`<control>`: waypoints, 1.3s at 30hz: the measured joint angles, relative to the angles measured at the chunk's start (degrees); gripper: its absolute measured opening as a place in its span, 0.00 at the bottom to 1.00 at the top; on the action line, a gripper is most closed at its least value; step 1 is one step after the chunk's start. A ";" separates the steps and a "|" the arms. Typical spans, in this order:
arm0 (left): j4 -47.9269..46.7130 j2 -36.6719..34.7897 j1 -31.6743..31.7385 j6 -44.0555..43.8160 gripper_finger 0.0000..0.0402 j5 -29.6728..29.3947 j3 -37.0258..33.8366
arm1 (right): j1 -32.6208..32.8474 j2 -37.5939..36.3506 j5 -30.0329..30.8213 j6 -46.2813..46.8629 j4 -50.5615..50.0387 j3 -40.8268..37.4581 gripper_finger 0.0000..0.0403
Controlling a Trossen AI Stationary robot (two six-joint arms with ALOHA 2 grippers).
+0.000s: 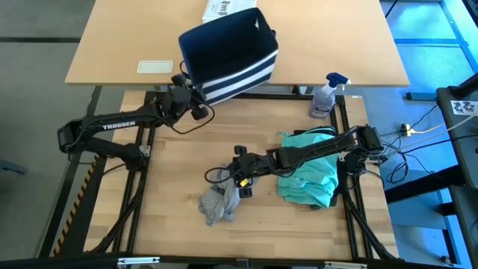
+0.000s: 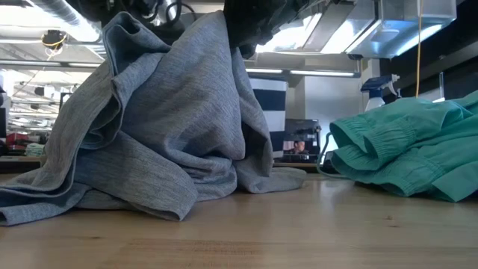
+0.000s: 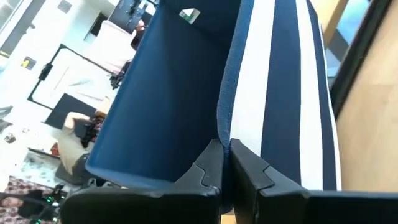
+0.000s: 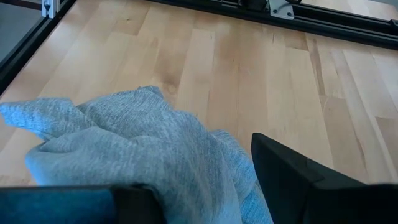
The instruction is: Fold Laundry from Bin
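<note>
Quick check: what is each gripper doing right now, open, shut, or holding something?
Left gripper: shut on the rim of the bin.
Right gripper: closed on the grey garment, lifting it.

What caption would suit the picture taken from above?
Left gripper pinches the rim of the tilted navy-blue striped fabric bin; right gripper holds a crumpled grey cloth garment beside a teal one.

Left claw (image 1: 196, 96) at tilted navy bin (image 1: 228, 54); right claw (image 1: 240, 181) over grey garment (image 1: 218, 203).

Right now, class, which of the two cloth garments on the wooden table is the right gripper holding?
The crumpled grey garment: the right gripper lifts it, while the teal garment lies beside, untouched.
</note>
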 joint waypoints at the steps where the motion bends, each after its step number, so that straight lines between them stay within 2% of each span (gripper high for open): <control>1: 0.04 -0.01 0.91 0.38 0.02 0.85 0.01 | 0.00 0.00 0.01 0.00 0.00 0.00 0.45; 10: -0.37 -0.47 5.33 1.49 0.27 1.52 -0.10 | 0.00 0.00 0.00 -0.02 -0.02 0.00 0.45; 18: 0.70 -4.67 5.52 2.62 0.49 -1.84 -0.35 | 0.00 0.00 0.00 -0.02 -0.02 0.00 0.45; 24: 2.06 -10.25 3.73 5.63 0.54 -6.13 -0.35 | 0.00 0.00 -0.01 -0.02 -0.02 0.00 0.45; 29: 0.79 -15.81 -0.70 2.45 0.54 -6.09 -0.34 | 0.01 0.00 0.00 -0.04 -0.01 0.00 0.45; 31: -3.26 -18.13 -4.22 -2.92 0.54 -3.42 -0.28 | 0.01 0.00 0.02 -0.04 -0.02 0.00 0.45; 33: -10.75 -20.35 -7.64 -10.19 0.53 4.58 -0.22 | 0.02 0.00 1.25 -0.05 -0.05 0.00 0.45; 36: -22.76 -22.18 -12.74 -20.90 0.49 16.74 -0.24 | 0.02 0.00 7.17 -0.07 -1.53 0.00 0.45; 39: -31.87 -22.57 -19.30 -31.28 0.42 19.22 -1.15 | 0.02 0.02 11.08 -0.04 -3.41 0.00 0.45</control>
